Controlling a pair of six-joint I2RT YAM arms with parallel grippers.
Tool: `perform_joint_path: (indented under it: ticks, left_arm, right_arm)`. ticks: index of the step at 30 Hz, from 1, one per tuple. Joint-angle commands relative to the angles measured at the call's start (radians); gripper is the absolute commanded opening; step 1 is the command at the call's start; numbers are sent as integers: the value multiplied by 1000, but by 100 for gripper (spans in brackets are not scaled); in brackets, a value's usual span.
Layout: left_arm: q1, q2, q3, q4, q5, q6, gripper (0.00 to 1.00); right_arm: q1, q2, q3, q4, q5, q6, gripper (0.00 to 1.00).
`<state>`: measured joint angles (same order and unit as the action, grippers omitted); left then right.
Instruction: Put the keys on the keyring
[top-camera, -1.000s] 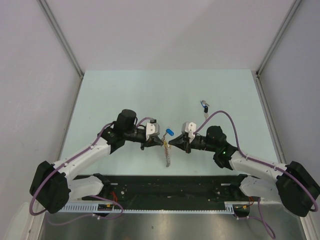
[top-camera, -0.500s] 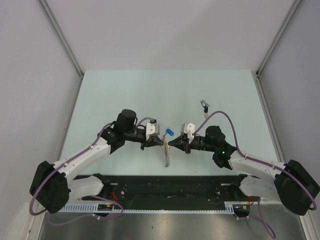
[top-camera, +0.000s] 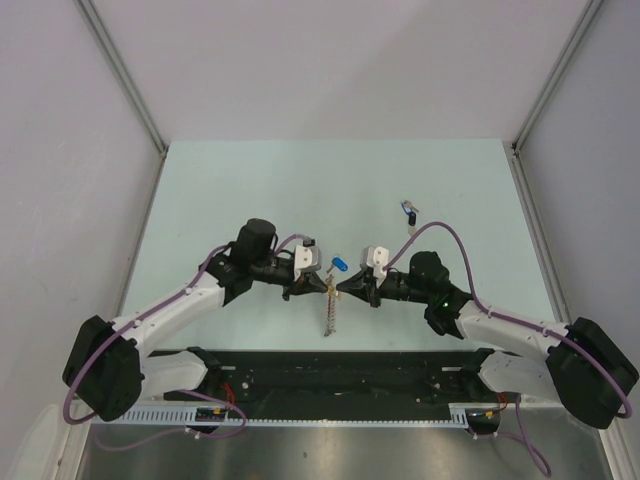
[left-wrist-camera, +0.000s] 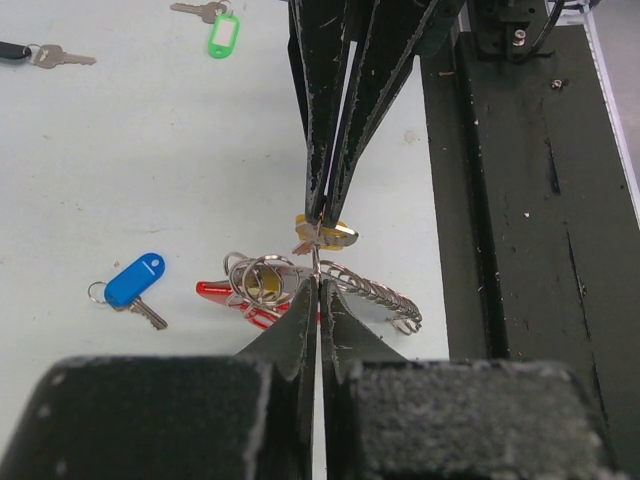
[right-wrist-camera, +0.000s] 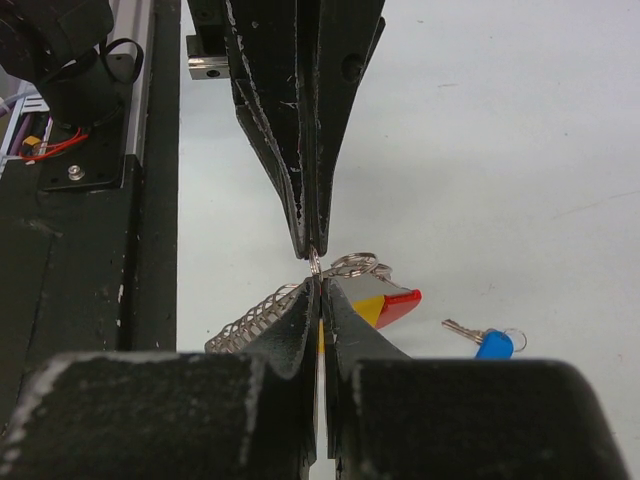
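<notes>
The keyring hangs as a silver coiled chain between the two gripper tips above the table. In the left wrist view its chain, rings and red band show below the tips. My left gripper is shut on a ring of the keyring. My right gripper is shut on the yellow key, tip to tip with the left gripper. A blue key lies loose just beyond them. A green key and a dark key lie farther off.
The black base rail runs along the near edge, just in front of the hanging chain. The far loose keys lie right of centre on the pale green table. Grey walls enclose the table on three sides.
The hanging chain has swung slightly left and now hangs straighter. Both grippers stay shut, tip to tip, almost in the same place.
</notes>
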<state>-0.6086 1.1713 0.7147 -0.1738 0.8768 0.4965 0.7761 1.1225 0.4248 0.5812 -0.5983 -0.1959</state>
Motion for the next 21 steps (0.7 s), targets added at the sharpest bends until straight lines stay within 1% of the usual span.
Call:
perform_joint_path:
  ticks: [1, 21]
  left_arm:
    - [-8, 10, 22, 22, 65, 5, 0]
    - [-6, 8, 26, 23, 82, 2, 0]
  right_arm:
    - [2, 14, 15, 49, 9, -17, 0]
    - [-1, 33, 15, 65, -14, -19, 0]
